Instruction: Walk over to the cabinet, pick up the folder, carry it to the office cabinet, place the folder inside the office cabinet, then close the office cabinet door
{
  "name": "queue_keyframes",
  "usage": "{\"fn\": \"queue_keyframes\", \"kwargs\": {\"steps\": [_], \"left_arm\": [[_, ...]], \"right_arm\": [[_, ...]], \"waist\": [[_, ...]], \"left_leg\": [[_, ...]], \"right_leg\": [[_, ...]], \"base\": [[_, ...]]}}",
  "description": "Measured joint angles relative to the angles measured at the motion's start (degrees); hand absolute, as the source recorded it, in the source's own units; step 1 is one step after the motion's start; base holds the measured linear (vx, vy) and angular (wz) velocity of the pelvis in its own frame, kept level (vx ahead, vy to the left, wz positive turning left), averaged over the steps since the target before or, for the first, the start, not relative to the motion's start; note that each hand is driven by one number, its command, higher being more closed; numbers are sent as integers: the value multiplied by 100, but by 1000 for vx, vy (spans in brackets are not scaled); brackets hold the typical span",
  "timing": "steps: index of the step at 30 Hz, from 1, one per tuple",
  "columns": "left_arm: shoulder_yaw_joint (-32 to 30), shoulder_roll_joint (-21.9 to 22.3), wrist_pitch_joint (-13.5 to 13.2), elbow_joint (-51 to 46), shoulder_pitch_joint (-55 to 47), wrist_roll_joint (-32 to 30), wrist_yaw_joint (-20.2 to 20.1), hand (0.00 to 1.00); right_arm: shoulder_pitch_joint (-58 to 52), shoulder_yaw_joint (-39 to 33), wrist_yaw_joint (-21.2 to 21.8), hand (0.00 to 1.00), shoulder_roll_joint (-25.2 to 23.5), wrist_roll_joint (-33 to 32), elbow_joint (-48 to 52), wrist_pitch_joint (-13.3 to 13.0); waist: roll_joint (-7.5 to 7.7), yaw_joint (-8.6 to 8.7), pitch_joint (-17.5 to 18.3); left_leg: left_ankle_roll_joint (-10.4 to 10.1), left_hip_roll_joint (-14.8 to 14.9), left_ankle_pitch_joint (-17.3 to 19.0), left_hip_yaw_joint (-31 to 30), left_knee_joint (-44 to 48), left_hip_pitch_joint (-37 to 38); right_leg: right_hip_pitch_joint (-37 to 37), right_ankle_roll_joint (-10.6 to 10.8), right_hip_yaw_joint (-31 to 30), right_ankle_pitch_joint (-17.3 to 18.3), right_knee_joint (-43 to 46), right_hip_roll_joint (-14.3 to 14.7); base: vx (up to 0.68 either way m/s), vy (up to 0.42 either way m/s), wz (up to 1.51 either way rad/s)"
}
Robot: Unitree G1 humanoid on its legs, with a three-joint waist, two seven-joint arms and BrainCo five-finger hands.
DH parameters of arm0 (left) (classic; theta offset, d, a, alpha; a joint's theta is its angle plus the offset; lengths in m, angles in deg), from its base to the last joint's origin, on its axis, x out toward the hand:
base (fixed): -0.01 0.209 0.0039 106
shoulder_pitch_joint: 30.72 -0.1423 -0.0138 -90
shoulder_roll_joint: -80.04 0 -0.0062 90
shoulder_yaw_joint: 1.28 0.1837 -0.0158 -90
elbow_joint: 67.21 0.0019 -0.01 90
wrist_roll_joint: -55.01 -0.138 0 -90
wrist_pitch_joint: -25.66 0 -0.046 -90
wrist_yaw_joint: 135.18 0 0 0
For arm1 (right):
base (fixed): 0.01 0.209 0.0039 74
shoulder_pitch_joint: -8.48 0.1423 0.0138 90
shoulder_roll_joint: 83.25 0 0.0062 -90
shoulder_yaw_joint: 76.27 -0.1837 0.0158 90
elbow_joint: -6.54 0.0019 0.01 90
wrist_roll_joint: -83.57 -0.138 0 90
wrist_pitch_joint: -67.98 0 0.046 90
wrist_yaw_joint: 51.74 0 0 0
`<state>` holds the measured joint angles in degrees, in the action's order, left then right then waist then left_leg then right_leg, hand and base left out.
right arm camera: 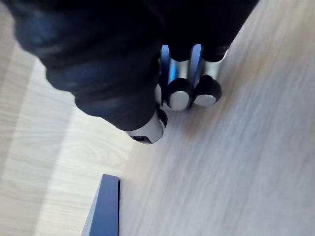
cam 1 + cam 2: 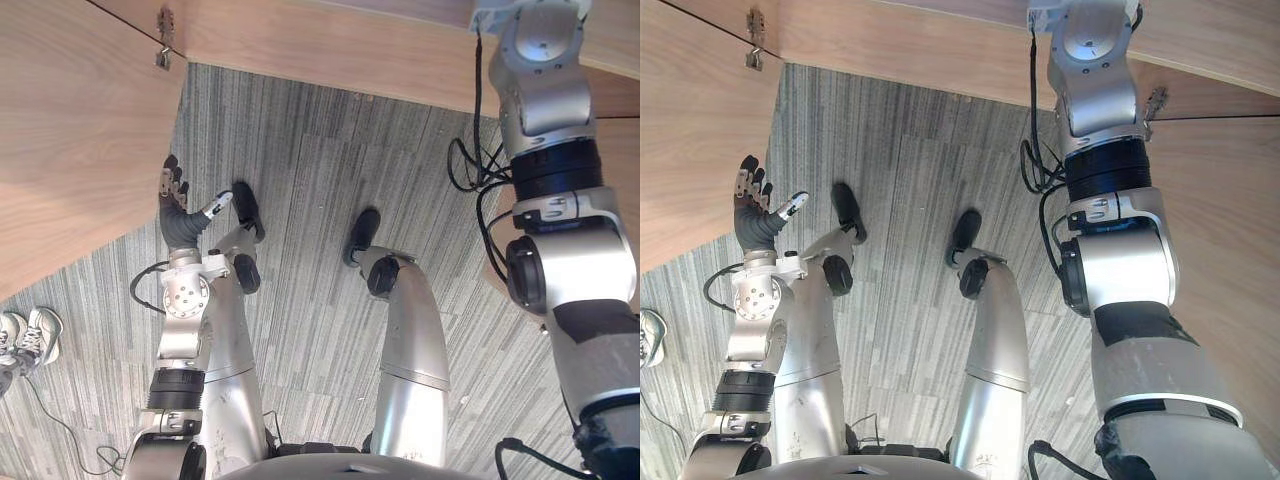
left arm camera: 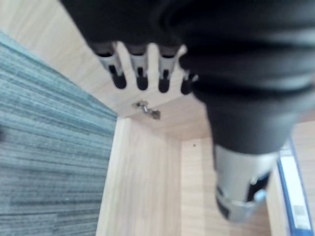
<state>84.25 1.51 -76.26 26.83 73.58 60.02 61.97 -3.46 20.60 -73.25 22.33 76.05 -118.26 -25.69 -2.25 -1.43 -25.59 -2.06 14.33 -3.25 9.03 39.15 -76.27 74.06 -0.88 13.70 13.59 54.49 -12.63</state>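
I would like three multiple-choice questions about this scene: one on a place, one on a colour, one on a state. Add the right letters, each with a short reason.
1. Where is the left hand?
A) raised beside the wooden door
B) flat on the carpet
C) inside a drawer

2. What colour is the folder?
A) red
B) blue
C) green

3. How is the left hand?
A) open, holding nothing
B) shut on the folder
C) shut on a handle

Answers: 1 A, it is up by the door's edge. 2 B, it shows blue with a white label. 3 A, its fingers are straight and bare.
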Motion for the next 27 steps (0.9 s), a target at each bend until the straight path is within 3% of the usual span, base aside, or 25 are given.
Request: {"fn": "queue_keyframes", "kwargs": {"steps": [6, 12, 17, 21, 22, 27], "left_arm": [[-8, 0, -1, 61, -4, 109, -3, 0], [-71, -5, 32, 146, 21, 80, -7, 0], [-164, -11, 122, 272, 23, -200, -32, 0], [-123, -11, 228, 466, 1, -417, -119, 0], [-100, -28, 241, 485, -23, -420, -140, 0], [18, -22, 285, 586, -301, -560, -189, 0]], "right_arm": [[-143, -40, 7, 100, 60, -164, 45, -18], [-1383, -449, -56, 100, 10, -100, 1619, -164], [-2925, -890, -125, 100, -484, 315, 3243, -389], [-4100, -976, -114, 100, -836, 578, 4271, -587], [-4457, -972, -103, 100, -994, 580, 4528, -686], [-5652, -448, 67, 100, -1593, 799, 5262, -1044]], "waist": [[1, 52, 0], [27, 60, 12], [248, 130, 118], [295, 152, 144], [401, 162, 205], [605, 206, 415]], "left_leg": [[19, 29, -102, 47, -130, 150], [17, 101, -68, 51, -122, 459], [-10, 237, 100, 100, 4, 746], [-32, 340, 352, 161, 217, 1182], [-36, 352, 405, 226, 209, 1381], [-67, 468, 689, 357, 192, 2210]], "right_leg": [[-124, -30, 27, -89, -132, 32], [-449, -27, 30, -97, -195, 107], [-711, 4, -62, -55, -213, 226], [-1217, 45, -80, 48, -219, 282], [-1373, 59, -128, 64, -256, 288], [-2288, 155, -159, 39, -701, 434]], "base": [[-34, -8, -2], [-41, -17, -5], [-55, -26, -15], [-48, -21, -11], [-23, -16, -12], [35, 18, -18]]}}
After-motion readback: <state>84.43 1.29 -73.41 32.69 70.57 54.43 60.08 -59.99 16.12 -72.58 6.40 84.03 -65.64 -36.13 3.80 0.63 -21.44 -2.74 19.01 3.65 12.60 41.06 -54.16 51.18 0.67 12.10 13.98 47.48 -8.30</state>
